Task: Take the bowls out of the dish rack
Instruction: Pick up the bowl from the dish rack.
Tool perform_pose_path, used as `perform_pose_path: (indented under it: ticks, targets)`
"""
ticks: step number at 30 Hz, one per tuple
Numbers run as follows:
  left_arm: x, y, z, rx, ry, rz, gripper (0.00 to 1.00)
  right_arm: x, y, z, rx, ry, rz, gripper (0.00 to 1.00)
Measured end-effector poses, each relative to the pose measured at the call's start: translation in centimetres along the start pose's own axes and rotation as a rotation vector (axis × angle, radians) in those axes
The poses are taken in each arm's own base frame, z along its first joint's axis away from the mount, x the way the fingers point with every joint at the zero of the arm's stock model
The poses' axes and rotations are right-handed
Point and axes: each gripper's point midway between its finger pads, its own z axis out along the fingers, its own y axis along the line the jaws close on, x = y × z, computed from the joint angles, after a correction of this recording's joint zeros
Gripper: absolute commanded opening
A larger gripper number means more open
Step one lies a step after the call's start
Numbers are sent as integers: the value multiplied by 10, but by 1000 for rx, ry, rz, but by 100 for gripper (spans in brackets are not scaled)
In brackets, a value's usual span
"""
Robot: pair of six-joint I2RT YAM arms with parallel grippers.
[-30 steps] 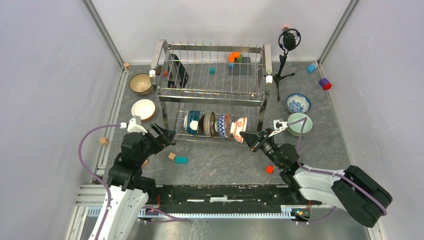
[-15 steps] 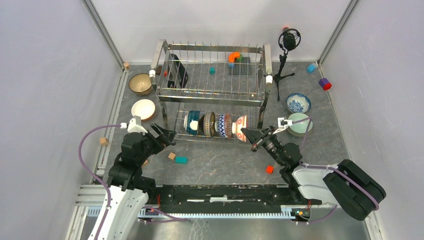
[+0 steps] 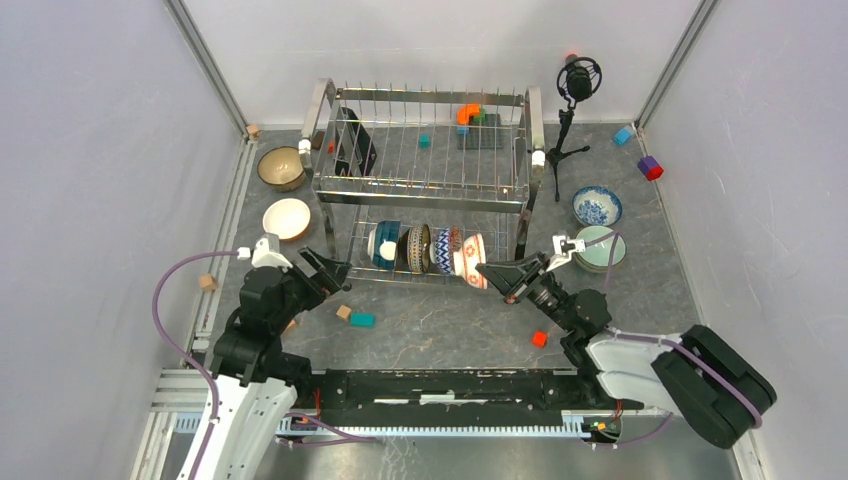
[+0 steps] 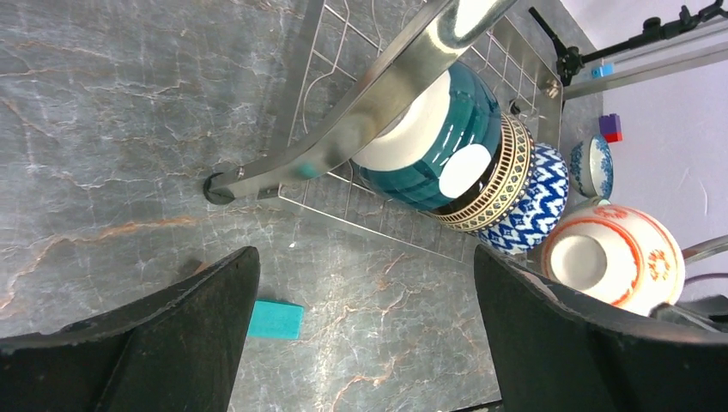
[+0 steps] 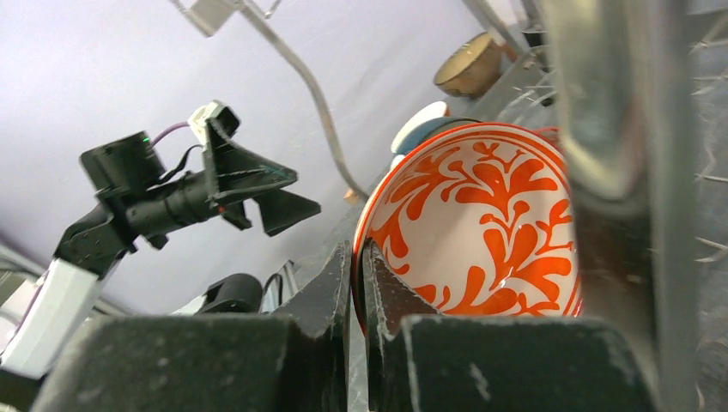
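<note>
The steel dish rack [image 3: 420, 190] holds a row of bowls on edge in its lower tier: a teal one [image 3: 385, 244], a gold-banded one [image 3: 418, 247] and a blue-and-white one [image 3: 442, 250]; a red-and-white one [image 3: 470, 258] is lifted off it. My right gripper [image 3: 490, 272] is shut on the red-and-white bowl's rim; in the right wrist view the rim [image 5: 356, 257] sits between the closed fingers of that gripper [image 5: 359, 253]. My left gripper [image 3: 330, 275] stands open over bare table by the rack's left foot. Nothing is between the fingers of this gripper [image 4: 365, 257], and the teal bowl [image 4: 446, 146] lies ahead.
Out on the table lie a brown-gold bowl [image 3: 281, 167], a cream bowl [image 3: 287, 218], a blue-patterned bowl [image 3: 597, 206] and a pale green bowl [image 3: 600, 248]. A microphone stand [image 3: 575, 100] rises right of the rack. A teal block [image 3: 362, 320] and a red block [image 3: 539, 338] lie near the grippers.
My right gripper, already shut on the red-and-white bowl's rim, moved up, and the bowl was lifted out of the row, a little to the left. My left gripper opened slightly wider and stayed in place.
</note>
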Motion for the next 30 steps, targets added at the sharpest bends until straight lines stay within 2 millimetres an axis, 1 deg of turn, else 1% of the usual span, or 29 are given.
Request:
perform_pose_path:
  ticks: [2,5,9,11,15,18,20,25,30]
  targets:
    - [-3,0,-3,-14,-6,-1,100,-2,12,-2,-45,5,-19,0]
    - [-12,0,-10,-38,-35,-2,100,-4,25,-7,-97,20,-65,0]
    - [-22,-1,-15,-56,-72,-18,100,1,32,-16,-121,62,-151,0]
    - [-22,2,-16,-74,-75,-31,100,4,32,-21,-121,85,-189,0]
    - [-15,13,-14,-132,-46,-57,100,14,27,-32,-110,145,-264,0]
    - [-8,21,-12,-179,-12,-60,100,25,16,-40,-81,204,-314,0]
    - [-5,23,-11,-191,6,-60,100,34,9,-46,-65,254,-349,0]
    - [4,13,-13,-136,61,-53,100,39,9,-50,-64,307,-415,0]
    - [2,0,-19,-73,75,-31,100,47,10,-51,-68,349,-456,0]
